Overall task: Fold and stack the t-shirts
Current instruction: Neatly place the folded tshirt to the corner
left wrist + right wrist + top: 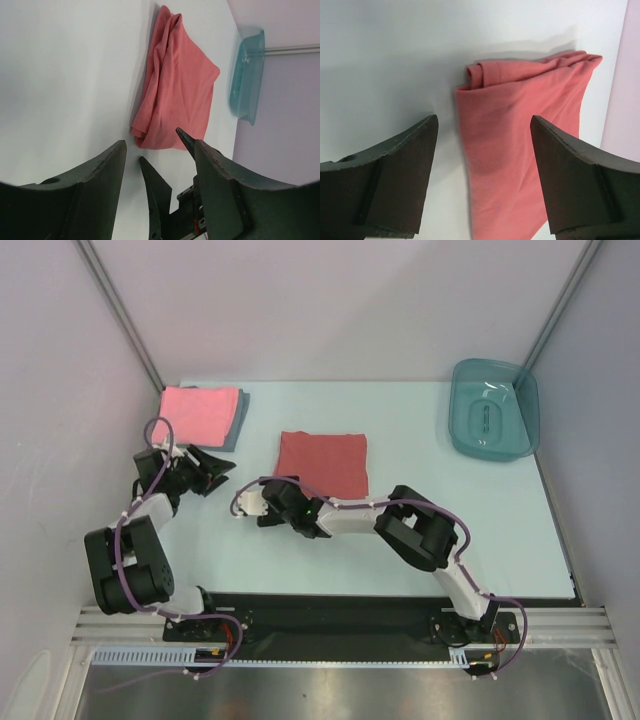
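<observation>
Three shirts: pink shirt (200,412) on grey-blue shirt (242,410) in the pale tabletop's (420,440) far left corner, red shirt (322,462) in the middle. One tub (493,410) in the far right corner. Left gripper (212,472) and right gripper (247,503) gape, holding nothing.

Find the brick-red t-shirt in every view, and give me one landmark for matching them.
Top external: brick-red t-shirt, folded, mid-table.
Left wrist: the shirt upper middle, beyond the left fingers, teal tub behind it.
Right wrist: the shirt centre to lower right, seen between the right fingers.
Landmark: the pale table under it, in all three views; the tub shows only in the first two.
</observation>
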Controlling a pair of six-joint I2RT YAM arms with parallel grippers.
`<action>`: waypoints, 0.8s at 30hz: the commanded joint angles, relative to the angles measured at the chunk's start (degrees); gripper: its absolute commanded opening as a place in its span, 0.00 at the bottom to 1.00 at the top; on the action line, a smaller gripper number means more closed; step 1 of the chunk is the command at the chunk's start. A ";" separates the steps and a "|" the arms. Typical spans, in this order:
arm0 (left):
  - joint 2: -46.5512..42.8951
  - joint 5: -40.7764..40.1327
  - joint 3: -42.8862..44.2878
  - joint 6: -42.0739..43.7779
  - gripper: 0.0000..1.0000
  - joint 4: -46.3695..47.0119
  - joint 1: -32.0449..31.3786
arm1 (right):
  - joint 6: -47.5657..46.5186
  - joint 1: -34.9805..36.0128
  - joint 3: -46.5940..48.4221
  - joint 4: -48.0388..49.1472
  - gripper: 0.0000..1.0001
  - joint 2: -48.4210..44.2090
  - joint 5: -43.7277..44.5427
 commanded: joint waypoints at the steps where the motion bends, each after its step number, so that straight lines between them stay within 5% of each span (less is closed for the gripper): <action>1: 0.42 2.44 0.67 -0.01 0.62 4.16 1.01 | 0.54 -0.57 -1.33 -2.52 0.80 0.92 -0.94; 9: 0.95 3.23 2.00 0.26 0.63 3.72 1.71 | 1.87 -1.00 -0.37 -4.98 0.74 2.85 -1.91; 24: 2.97 4.46 1.73 -0.18 0.63 6.09 1.80 | 4.32 -4.25 6.14 -9.81 0.30 6.81 -6.22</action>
